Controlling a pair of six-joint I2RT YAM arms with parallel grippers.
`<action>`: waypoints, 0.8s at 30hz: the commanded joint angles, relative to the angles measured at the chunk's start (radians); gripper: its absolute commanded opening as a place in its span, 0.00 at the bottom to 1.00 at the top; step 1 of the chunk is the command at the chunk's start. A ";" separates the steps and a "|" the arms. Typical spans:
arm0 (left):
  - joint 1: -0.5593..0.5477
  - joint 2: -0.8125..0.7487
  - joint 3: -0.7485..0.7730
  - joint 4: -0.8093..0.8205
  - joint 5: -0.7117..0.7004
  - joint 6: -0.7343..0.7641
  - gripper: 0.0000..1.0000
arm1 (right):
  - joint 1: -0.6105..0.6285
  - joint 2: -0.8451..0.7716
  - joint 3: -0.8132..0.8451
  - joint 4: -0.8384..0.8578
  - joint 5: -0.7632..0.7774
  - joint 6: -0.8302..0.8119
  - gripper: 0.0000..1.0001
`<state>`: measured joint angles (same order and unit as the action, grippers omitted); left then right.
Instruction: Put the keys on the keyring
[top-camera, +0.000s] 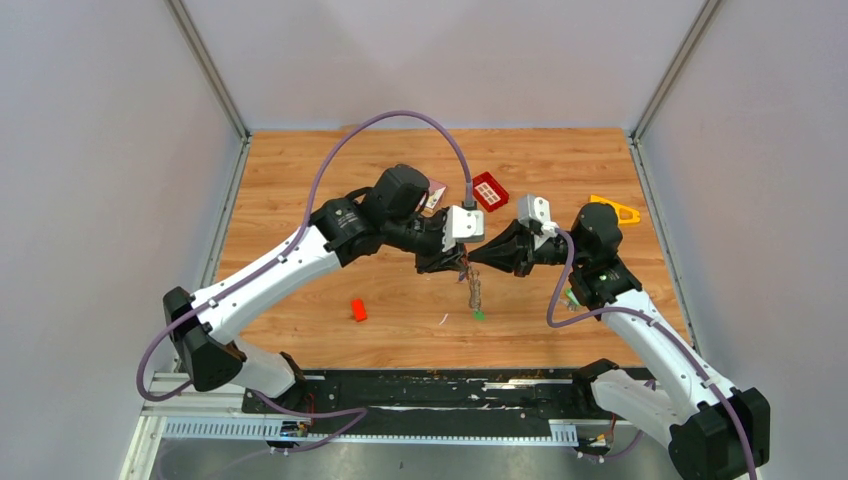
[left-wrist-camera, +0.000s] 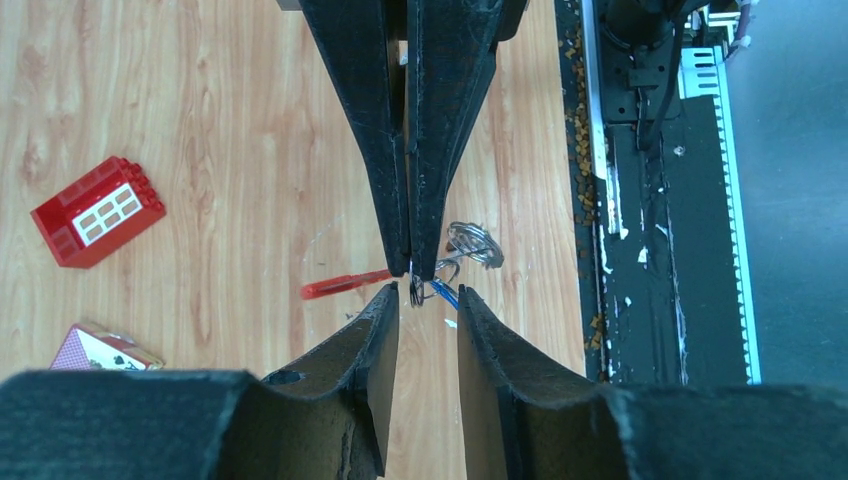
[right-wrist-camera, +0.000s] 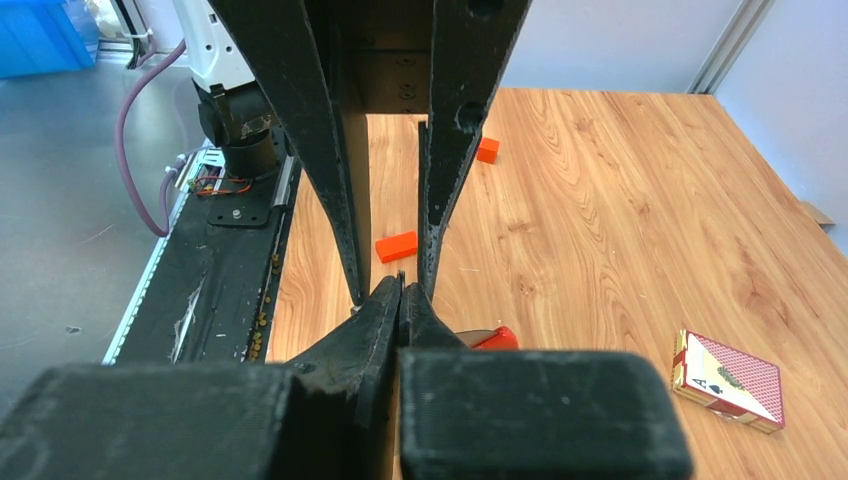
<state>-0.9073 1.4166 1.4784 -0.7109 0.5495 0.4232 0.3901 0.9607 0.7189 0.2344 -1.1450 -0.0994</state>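
Above the table's middle my right gripper (top-camera: 471, 259) is shut on the keyring (top-camera: 474, 290), which hangs down from it. In the left wrist view its closed fingertips (left-wrist-camera: 420, 262) pinch the small metal ring (left-wrist-camera: 416, 293). A blue key (left-wrist-camera: 446, 293), a bunch of silver metal (left-wrist-camera: 475, 243) and the glossy red piece (left-wrist-camera: 345, 285) dangle there. A green key head (top-camera: 479, 314) shows at the bottom of the hanging bunch. My left gripper (left-wrist-camera: 425, 292) faces the right one tip to tip, open, its fingers either side of the ring and holding nothing. In the right wrist view my right gripper (right-wrist-camera: 402, 285) is shut.
A small red block (top-camera: 358, 309) lies left of the grippers. A red toy brick with a white window (top-camera: 489, 190) and a pack of playing cards (top-camera: 435, 195) lie behind them. A yellow piece (top-camera: 617, 210) sits at the back right. A black rail (top-camera: 420, 390) runs along the near edge.
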 joint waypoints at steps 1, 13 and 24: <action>-0.001 0.020 0.027 0.040 0.040 -0.028 0.34 | 0.004 -0.016 0.025 0.023 -0.004 -0.013 0.00; -0.001 0.021 0.033 0.043 0.040 -0.039 0.05 | 0.004 -0.014 0.019 -0.005 0.006 -0.048 0.00; -0.009 0.087 0.222 -0.289 -0.208 0.062 0.00 | 0.002 -0.029 0.035 -0.137 0.080 -0.184 0.10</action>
<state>-0.9138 1.4788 1.5635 -0.8082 0.4763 0.4282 0.3996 0.9524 0.7223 0.1776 -1.1156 -0.1951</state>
